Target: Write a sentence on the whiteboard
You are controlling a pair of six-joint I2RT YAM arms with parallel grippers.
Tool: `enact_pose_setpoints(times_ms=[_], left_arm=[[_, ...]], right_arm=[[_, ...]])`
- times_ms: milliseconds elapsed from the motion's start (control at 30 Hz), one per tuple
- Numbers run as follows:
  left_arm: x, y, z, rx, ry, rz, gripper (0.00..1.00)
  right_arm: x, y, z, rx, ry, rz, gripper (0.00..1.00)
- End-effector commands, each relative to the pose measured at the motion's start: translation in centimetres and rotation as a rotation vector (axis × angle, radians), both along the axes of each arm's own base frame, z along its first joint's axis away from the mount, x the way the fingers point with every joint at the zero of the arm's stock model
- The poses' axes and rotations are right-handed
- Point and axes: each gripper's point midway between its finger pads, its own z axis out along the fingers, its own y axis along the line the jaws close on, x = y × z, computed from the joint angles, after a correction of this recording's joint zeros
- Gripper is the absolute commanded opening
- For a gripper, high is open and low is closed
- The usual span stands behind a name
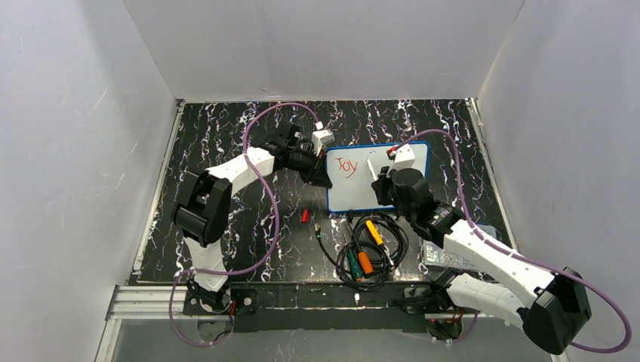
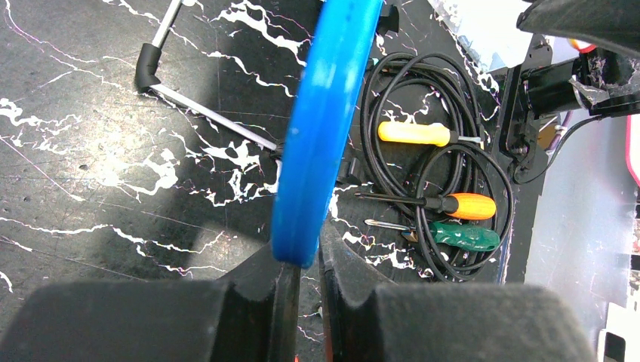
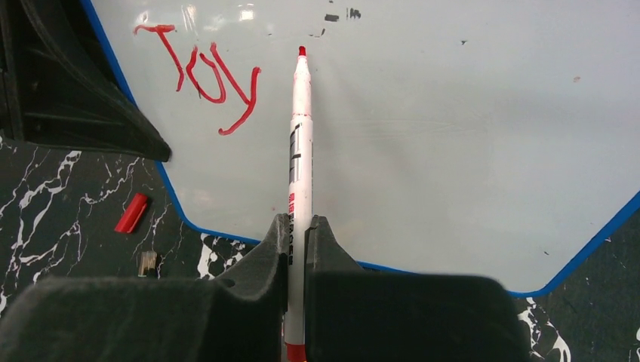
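Observation:
The whiteboard with a blue rim stands tilted near the table's middle. One red word, "Joy", stands at its upper left; it also shows in the right wrist view. My left gripper is shut on the whiteboard's left blue rim. My right gripper is over the board and shut on a white marker. The marker's red tip points at the board just right of the word.
A red marker cap lies on the black marbled table left of the board's near edge. Near the front lie a coiled black cable, yellow, orange and green screwdrivers and a clear plastic box.

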Motion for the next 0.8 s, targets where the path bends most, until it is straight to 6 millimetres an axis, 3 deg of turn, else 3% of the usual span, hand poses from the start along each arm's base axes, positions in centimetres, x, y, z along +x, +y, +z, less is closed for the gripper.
enact_pose_setpoints(times_ms=[0, 300, 633, 767], left_arm=[[0.0, 0.2, 1.6, 0.009, -0.041, -0.001, 0.0], [0.0, 0.2, 1.7, 0.008, -0.043, -0.002, 0.0], [0.0, 0.2, 2.0, 0.003, -0.049, -0.002, 0.0], [0.0, 0.1, 2.0, 0.003, -0.049, -0.003, 0.0]], right_arm=[[-0.3, 0.1, -0.9, -0.002, 0.017, 0.015, 0.01], [0.0, -0.2, -2.0, -0.028, 0.046, -0.019, 0.01], [-1.5, -0.5, -4.1, -0.029, 0.121, -0.003, 0.01], [-1.5, -0.3, -3.9, -0.017, 0.12, 0.003, 0.01]])
